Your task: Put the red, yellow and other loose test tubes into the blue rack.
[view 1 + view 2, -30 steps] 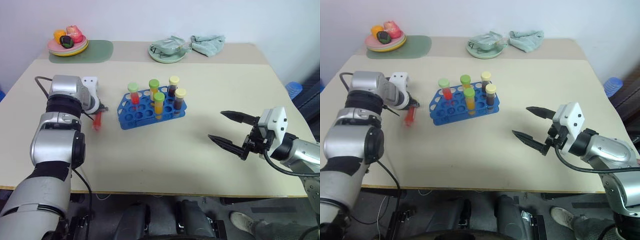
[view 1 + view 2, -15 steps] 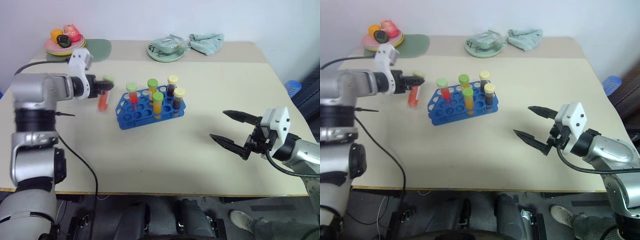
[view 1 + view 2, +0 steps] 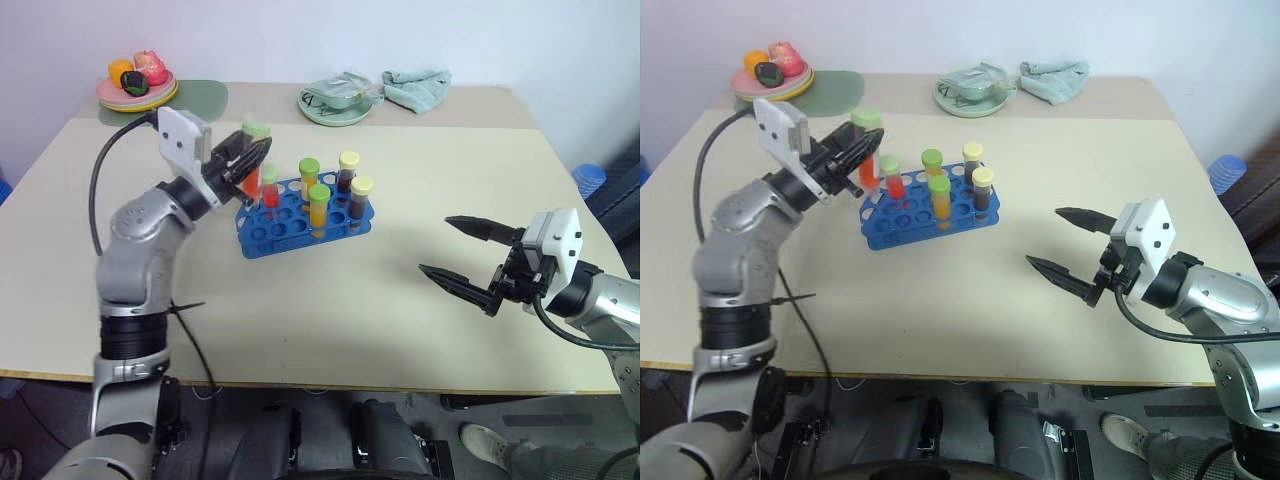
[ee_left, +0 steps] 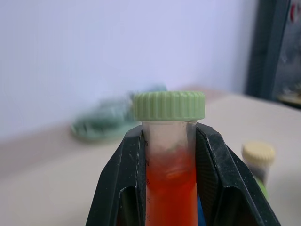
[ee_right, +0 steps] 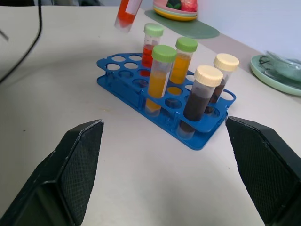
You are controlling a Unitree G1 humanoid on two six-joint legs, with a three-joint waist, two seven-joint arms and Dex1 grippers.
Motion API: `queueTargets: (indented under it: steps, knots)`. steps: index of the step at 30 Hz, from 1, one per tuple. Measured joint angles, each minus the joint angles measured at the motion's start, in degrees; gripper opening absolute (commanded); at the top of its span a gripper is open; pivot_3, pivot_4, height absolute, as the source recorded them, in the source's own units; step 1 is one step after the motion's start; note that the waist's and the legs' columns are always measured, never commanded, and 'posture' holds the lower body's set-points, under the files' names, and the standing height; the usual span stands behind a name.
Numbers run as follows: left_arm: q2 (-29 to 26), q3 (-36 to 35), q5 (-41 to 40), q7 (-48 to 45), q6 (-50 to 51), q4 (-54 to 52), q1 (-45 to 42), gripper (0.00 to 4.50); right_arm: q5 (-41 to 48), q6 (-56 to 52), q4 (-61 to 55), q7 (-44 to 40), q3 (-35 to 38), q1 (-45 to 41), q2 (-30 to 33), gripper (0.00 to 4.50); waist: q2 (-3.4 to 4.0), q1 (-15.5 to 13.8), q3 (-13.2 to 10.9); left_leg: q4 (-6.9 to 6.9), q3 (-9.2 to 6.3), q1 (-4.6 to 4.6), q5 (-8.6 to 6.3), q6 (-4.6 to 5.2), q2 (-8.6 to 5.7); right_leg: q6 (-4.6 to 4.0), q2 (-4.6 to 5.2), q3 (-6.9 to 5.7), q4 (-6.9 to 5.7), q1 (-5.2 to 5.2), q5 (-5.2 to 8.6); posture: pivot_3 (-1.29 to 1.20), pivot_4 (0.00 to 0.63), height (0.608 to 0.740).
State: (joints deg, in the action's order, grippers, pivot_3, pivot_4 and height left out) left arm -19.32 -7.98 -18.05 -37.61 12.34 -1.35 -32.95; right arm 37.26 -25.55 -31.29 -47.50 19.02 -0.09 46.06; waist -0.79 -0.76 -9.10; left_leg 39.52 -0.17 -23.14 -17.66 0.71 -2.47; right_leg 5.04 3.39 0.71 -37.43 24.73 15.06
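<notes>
Table [image 3: 300,300] bears blue rack [image 3: 300,222]; left fingers [image 4: 127,188] clamp red tube [image 4: 170,174].

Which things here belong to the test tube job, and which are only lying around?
Job: red test tube in left gripper; blue rack holding five tubes.
Lying around: fruit plate, green mat, green dish, cloth.

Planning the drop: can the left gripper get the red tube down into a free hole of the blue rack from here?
Probably yes: the left gripper holds the red tube by the blue rack's far-left corner, where holes stand free.
</notes>
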Motion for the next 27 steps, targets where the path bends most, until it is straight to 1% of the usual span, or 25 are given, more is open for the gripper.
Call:
queueTargets:
  steps: [3,4,9,12,18,22,27]
  knots:
    - [3.67,1.34,0.56,-0.91,-6.57,5.27,1.67,0.79,0.09,-0.64,-1.10,0.50,1.48,1.35,0.09,4.25,-0.01,-0.03,-0.01,0.03,0.00,-0.02,-0.03,0.05,0.00,0.01,0.00,-0.01,0.00,-0.01,0.00,0.00,0.150,0.740]
    - [4.08,1.91,0.56,-1.24,-7.59,6.14,2.05,0.79,0.14,-0.81,-1.32,0.57,1.84,1.46,0.11,4.25,-0.02,-0.01,-0.01,0.04,-0.01,-0.03,-0.03,0.05,0.00,0.01,0.00,-0.01,0.00,-0.01,0.00,0.00,0.150,0.740]
    - [4.90,2.80,-0.08,-5.10,-14.25,9.36,3.06,0.79,0.62,-2.29,-3.09,1.24,4.05,2.43,0.23,4.25,0.02,0.02,0.01,0.06,-0.01,0.00,-0.04,0.06,0.01,0.01,-0.02,-0.01,-0.02,-0.03,-0.01,0.00,0.150,0.740]
    - [5.65,2.89,-0.03,-7.50,-18.61,14.72,3.51,0.79,1.23,-2.91,-3.68,1.62,4.55,2.84,0.25,4.25,0.01,0.03,0.01,0.11,0.00,0.00,-0.07,0.12,0.01,0.02,-0.03,-0.01,-0.01,-0.05,-0.01,0.00,0.150,0.740]
    - [6.61,2.93,0.28,-8.57,-25.46,20.44,3.34,0.79,1.99,-3.81,-4.57,1.80,6.16,4.32,0.25,4.25,0.04,0.00,0.03,0.15,0.00,0.02,-0.14,0.24,0.01,0.04,-0.03,-0.01,-0.01,-0.10,-0.02,0.00,0.150,0.740]
    - [7.10,3.39,1.47,-8.49,-28.14,24.41,3.54,0.79,2.51,-4.09,-5.08,1.83,7.28,5.39,0.25,4.25,0.04,0.02,0.03,0.15,0.00,0.13,-0.24,0.42,0.01,0.04,-0.05,-0.01,-0.02,-0.19,-0.02,0.00,0.150,0.740]
    - [7.53,3.91,1.54,-8.86,-29.38,25.50,3.59,0.79,3.65,-4.34,-6.17,1.90,8.70,6.58,0.25,4.25,0.04,-0.01,0.05,0.17,0.00,0.13,-0.24,0.43,0.01,0.05,-0.04,-0.01,-0.01,-0.22,-0.02,0.00,0.150,0.740]
